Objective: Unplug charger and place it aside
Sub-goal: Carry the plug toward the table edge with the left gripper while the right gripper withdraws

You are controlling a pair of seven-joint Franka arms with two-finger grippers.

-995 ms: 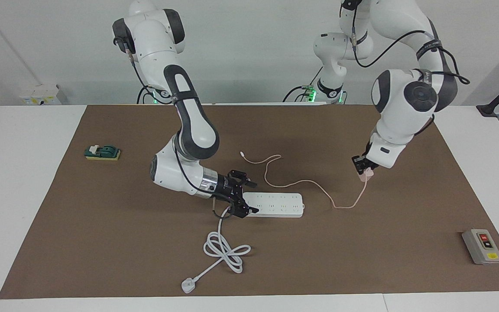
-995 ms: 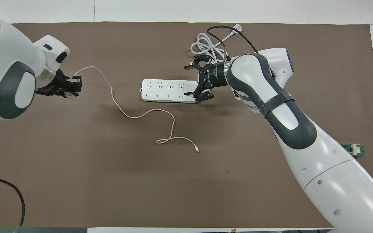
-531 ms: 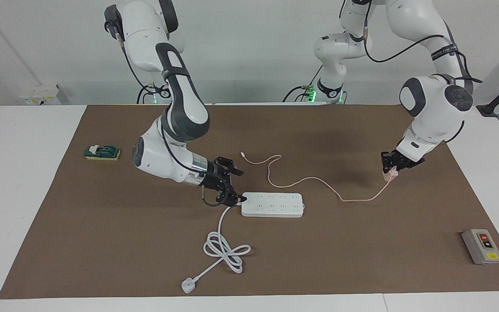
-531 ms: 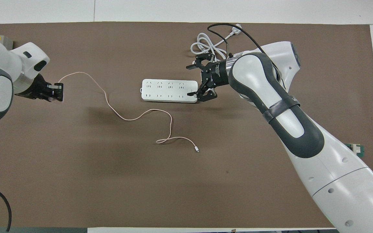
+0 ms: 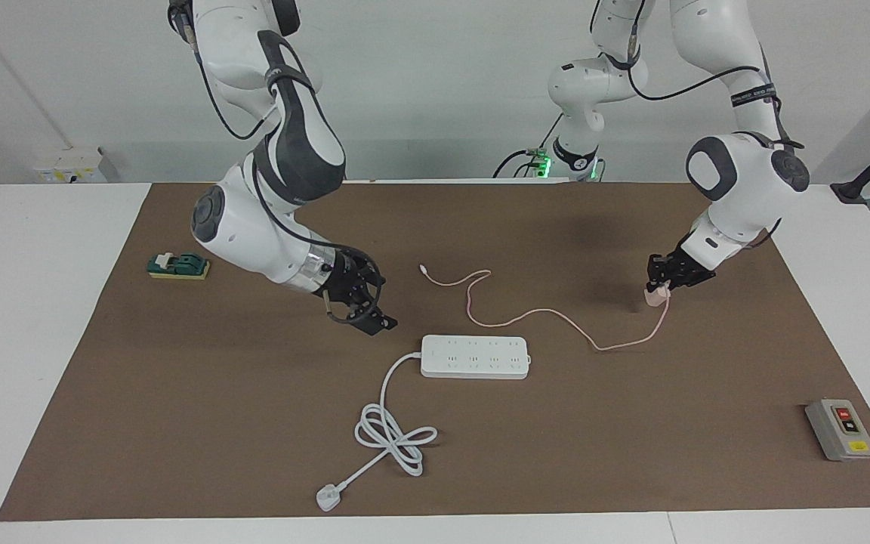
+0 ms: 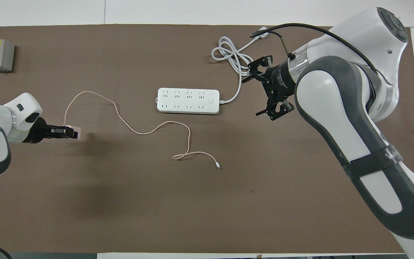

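Charger (image 5: 656,296), cable trailing toward the strip (image 5: 475,357), in left tool (image 5: 660,282).

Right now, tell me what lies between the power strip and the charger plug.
Only the charger's own pink cable on bare mat, clearest in the overhead view. The power strip stands apart from it.

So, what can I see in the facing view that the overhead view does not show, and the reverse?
Only the facing view shows the green block near the right arm's end of the table, and the left arm's base.

Only the overhead view shows the right gripper clearly spread open.

Both show the left gripper shut on the charger, its cable trailing over the mat; the power strip with nothing plugged in; and the grey button box.
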